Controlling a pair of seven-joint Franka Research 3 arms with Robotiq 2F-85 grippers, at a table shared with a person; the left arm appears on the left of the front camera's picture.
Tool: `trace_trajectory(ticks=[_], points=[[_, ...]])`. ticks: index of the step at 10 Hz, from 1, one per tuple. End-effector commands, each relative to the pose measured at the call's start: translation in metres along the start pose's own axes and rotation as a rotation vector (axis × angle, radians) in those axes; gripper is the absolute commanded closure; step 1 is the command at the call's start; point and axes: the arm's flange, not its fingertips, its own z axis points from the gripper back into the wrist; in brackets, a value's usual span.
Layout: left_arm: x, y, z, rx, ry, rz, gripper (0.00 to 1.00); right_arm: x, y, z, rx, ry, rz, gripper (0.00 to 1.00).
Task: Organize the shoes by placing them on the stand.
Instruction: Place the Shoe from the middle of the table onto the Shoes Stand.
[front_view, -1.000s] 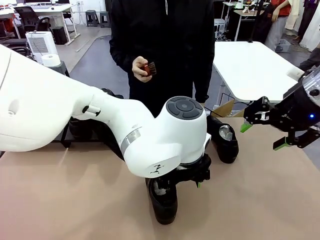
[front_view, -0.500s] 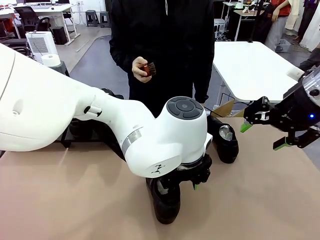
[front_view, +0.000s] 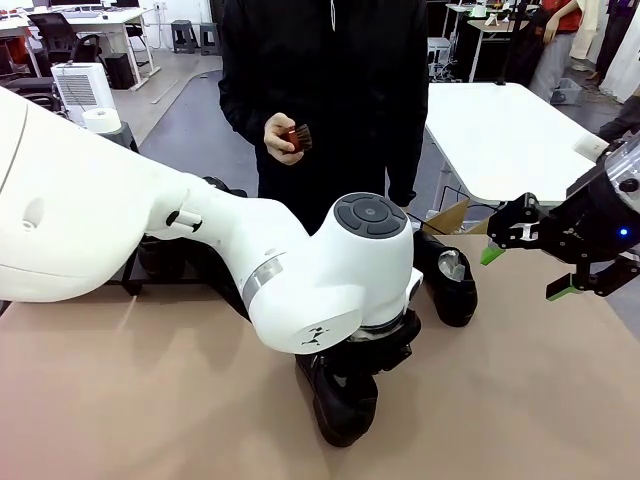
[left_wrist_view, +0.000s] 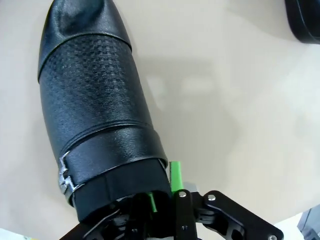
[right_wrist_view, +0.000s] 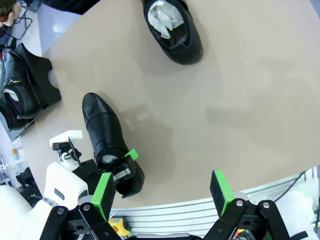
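I am working at the tan table, and my left arm is reaching across the middle of it, hiding much of the far left side in the front view. The stand is lying at that far left edge with two shoes sitting on it, so I am judging the job half done, with two left to place. Both of those are lying on the bare tabletop, well apart from the stand.

The buckled shoe is lying near the middle of the table's near side. My left gripper is pinching its heel rim, one green pad inside the opening and one outside. The other loose shoe, stuffed with paper, is lying farther right, toward the person's edge. My right gripper is hovering over the table's right side, fingers spread wide, holding nothing.

I am making out nothing between the gripped shoe and the stand, though my own arm is blocking that stretch. The person's hand is holding a small reddish-brown brush off the table.
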Motion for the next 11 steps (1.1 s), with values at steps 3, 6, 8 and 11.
trace_trajectory(ticks=[3,6,8,11], points=[[0.0032,0.0014,0.0021,0.000,0.010,0.001,1.00,0.0009,-0.0003,-0.0001,0.019,0.014,0.010,0.00],[0.0042,0.0023,0.0017,0.008,0.022,0.008,1.00,0.0009,-0.0003,-0.0001,0.019,0.014,0.010,0.00],[0.0068,0.0042,0.0021,0.010,0.067,0.025,1.00,0.0009,-0.0003,-0.0001,0.019,0.014,0.010,0.00],[0.0094,0.0107,0.0076,-0.008,0.083,0.038,1.00,0.0009,-0.0003,-0.0001,0.019,0.014,0.010,0.00]])
